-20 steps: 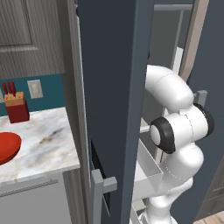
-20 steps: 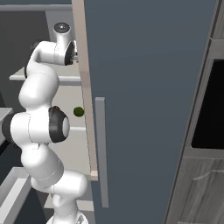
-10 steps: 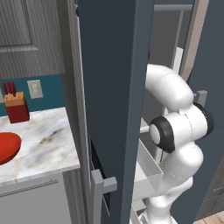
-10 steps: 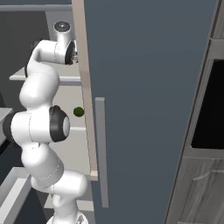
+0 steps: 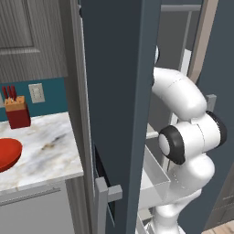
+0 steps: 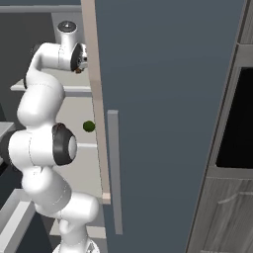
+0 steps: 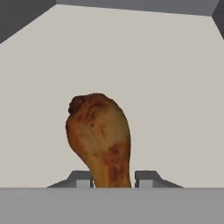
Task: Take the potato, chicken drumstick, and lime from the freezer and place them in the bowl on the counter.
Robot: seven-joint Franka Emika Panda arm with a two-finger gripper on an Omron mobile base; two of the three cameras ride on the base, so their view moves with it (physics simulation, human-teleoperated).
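The chicken drumstick point(image 7: 99, 139) is seen in the hand view lying on a pale shelf point(image 7: 166, 87) inside the freezer point(image 5: 116, 91), straight ahead of the gripper point(image 7: 112, 179). Its narrow end is set between the 2 fingertips point(image 7: 146, 178) and its thick, knobbly end points away from the hand toward the back edge of the shelf. The long axis therefore runs roughly along the gripper's line of sight, leaning a little to one side in that view.

The fingers are drawn in against both sides of the narrow end, so the drumstick is judged to be pinched; whether the hold is firm cannot be told.

In the right base view the arm is reached up to an upper shelf, its hand tucked behind the door edge. The lime point(image 6: 89, 126) sits on a lower shelf, well apart from the hand. The bowl point(image 5: 8, 153) rests at the left edge of the counter point(image 5: 50, 146), outside the freezer, so a withdrawal back along the drumstick's own axis is judged to be what the coming move calls for.
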